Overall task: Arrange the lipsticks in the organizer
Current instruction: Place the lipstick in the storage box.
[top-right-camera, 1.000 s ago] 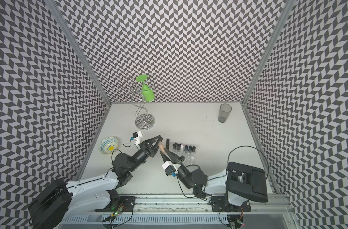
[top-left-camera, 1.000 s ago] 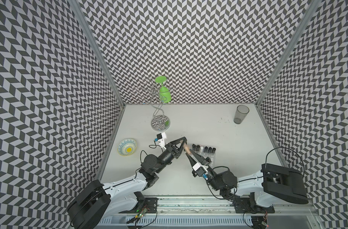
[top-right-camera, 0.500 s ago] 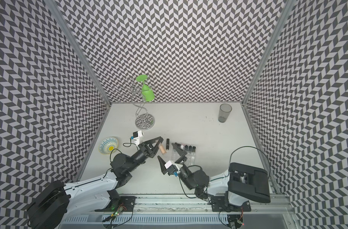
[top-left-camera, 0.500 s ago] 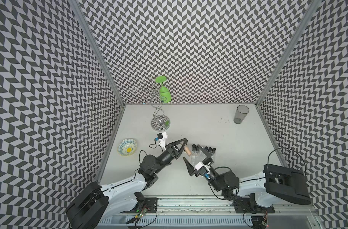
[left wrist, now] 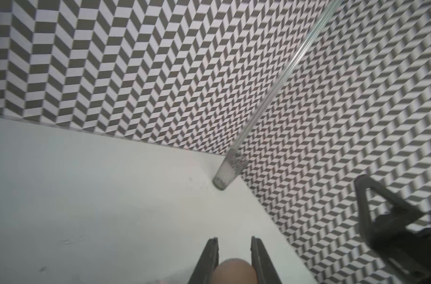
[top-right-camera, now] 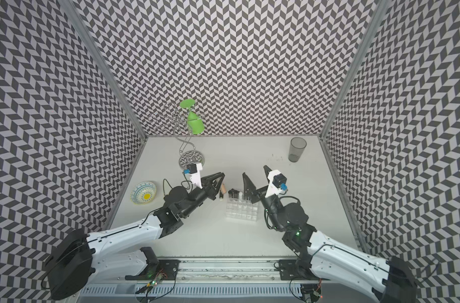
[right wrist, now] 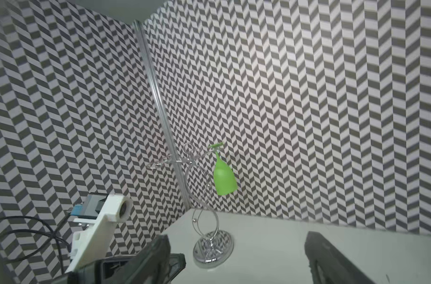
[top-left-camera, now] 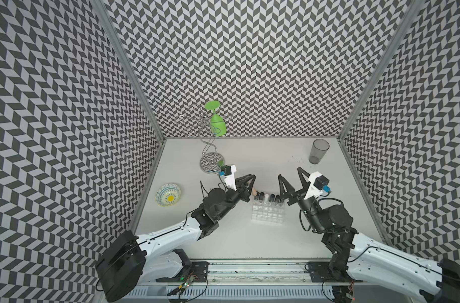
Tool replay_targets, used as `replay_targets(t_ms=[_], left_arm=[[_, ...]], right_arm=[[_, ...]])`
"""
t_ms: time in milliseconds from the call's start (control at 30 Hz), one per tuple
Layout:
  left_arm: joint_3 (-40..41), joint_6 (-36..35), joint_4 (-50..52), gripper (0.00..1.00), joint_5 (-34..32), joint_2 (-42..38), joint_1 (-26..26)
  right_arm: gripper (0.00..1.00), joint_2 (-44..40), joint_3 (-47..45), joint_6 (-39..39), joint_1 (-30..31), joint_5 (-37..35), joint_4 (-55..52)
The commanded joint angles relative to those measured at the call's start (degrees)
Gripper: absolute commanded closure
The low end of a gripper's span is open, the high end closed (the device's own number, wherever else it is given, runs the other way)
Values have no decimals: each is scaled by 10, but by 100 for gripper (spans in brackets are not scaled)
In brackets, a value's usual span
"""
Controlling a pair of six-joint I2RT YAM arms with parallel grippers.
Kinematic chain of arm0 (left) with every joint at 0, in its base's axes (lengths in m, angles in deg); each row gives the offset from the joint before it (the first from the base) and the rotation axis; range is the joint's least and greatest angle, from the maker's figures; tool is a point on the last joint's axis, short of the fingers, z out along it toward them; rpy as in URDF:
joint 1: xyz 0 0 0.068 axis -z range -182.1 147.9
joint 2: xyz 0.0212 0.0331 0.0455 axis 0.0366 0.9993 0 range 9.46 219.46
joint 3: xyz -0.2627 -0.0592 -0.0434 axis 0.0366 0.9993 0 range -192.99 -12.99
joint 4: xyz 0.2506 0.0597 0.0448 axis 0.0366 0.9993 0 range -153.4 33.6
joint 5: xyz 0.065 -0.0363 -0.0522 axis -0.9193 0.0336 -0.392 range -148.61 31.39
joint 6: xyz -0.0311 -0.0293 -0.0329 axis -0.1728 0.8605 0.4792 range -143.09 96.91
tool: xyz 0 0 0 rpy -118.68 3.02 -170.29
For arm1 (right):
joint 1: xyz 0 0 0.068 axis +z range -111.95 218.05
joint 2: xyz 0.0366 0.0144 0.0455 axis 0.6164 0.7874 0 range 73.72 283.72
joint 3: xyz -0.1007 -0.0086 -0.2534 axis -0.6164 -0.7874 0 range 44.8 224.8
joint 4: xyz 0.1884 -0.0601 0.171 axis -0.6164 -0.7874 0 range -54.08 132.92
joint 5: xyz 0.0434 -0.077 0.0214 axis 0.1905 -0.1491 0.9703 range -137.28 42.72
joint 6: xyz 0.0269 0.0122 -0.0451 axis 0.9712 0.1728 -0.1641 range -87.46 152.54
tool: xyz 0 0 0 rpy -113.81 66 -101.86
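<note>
The left gripper [top-left-camera: 250, 186] is clamped on a beige cylindrical lipstick tube [top-left-camera: 254, 192], just off the far corner of the clear plastic grid organizer [top-left-camera: 268, 213] on the left arm's side. In the left wrist view the tube's rounded end sits between the dark fingers [left wrist: 210, 260]. The right gripper [top-left-camera: 289, 173] hangs over the organizer's opposite far corner, jaws spread wide with nothing between them. In both top views glossy black lipstick tubes [top-left-camera: 261, 195] and a pale tube with a white cap [top-left-camera: 267, 196] stand upright in the organizer's far row. Well beyond the organizer stand a tall grey translucent tumbler [top-left-camera: 318, 150] and a chrome wire stand [top-left-camera: 210, 160] with a green plastic wine glass [top-left-camera: 217, 123] hanging from it.
</note>
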Motion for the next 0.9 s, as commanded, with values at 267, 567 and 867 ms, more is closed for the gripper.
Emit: replay_targets(t_ms=[267,567,867], left_arm=[[31,-194,-86,100,-116,92,50],[80,-212,-279,100,-131,180,54],[92,-196,-369,100,-140,238,55]], right_arm=[[10,-15,-34,143,-93,150,-144],[10,-54,-67,137,-108,140,-128],[10,-110,-89,128,-114,125,-132]])
